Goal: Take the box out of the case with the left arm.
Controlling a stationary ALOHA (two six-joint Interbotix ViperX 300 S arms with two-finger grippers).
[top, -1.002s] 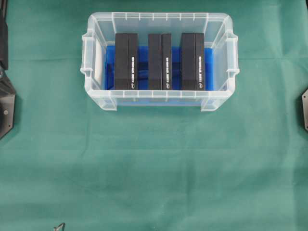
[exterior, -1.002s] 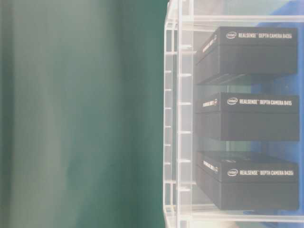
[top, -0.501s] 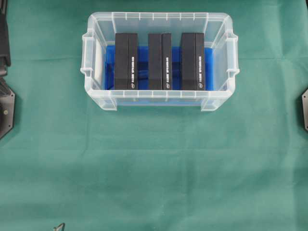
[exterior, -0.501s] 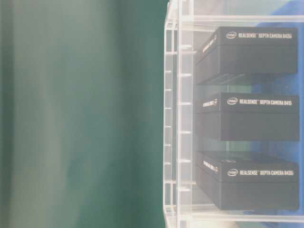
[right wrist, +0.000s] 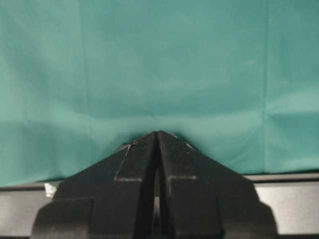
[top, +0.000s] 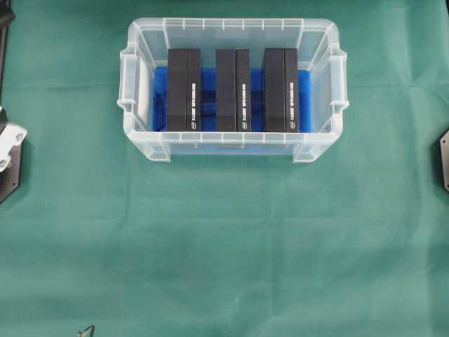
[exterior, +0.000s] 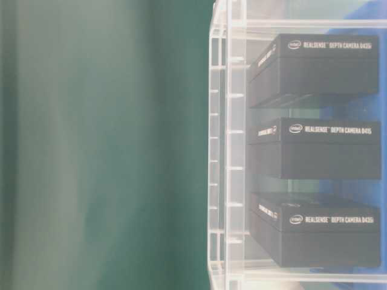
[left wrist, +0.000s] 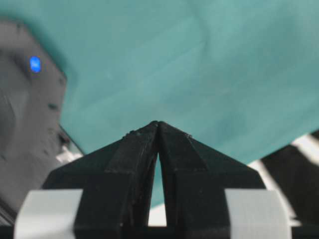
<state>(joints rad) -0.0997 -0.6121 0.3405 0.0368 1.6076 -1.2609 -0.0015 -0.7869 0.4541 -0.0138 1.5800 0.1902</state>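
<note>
Nothing removed: three black rectangular boxes (top: 184,88) are sitting in the clear plastic case (top: 231,144), well apart from the clenched, empty left gripper (left wrist: 157,124).

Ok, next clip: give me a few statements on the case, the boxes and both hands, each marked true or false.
1. Three black boxes stand in the case. True.
2. The left hand is shut and holds nothing. True.
3. One box lies on the green cloth. False: all three are inside the case.
4. The right hand is wide open. False: it is shut.
5. The case floor is red. False: it is blue.
</note>
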